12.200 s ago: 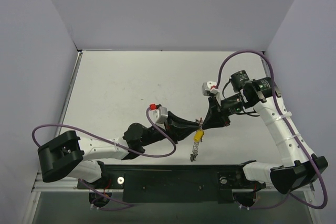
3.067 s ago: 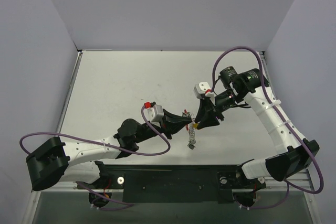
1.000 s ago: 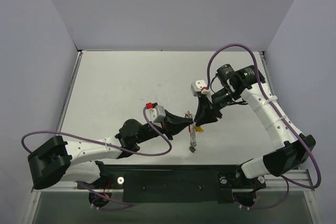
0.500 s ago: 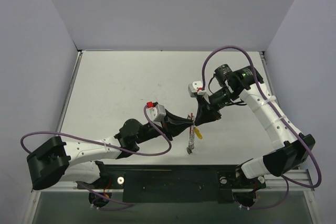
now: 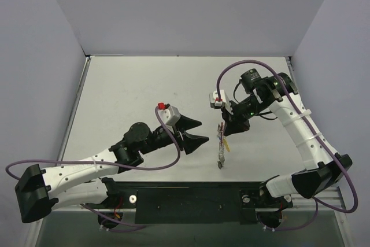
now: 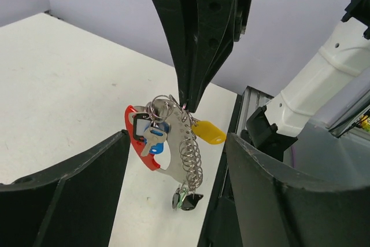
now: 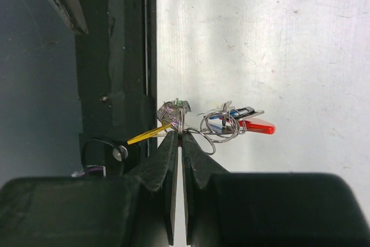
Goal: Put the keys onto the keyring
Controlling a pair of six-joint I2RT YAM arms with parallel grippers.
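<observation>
Keyring (image 6: 189,151) is pinched by its wire in the clenched right gripper (image 7: 178,138); the left gripper (image 5: 198,131) is released. Light, slippery and swinging, it is judged best taken at the ring.

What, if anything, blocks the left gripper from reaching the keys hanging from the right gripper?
Likely nothing, so yes: the open left gripper faces the keys, dangling on the keyring that the shut right gripper pinches, with only open air between.
</observation>
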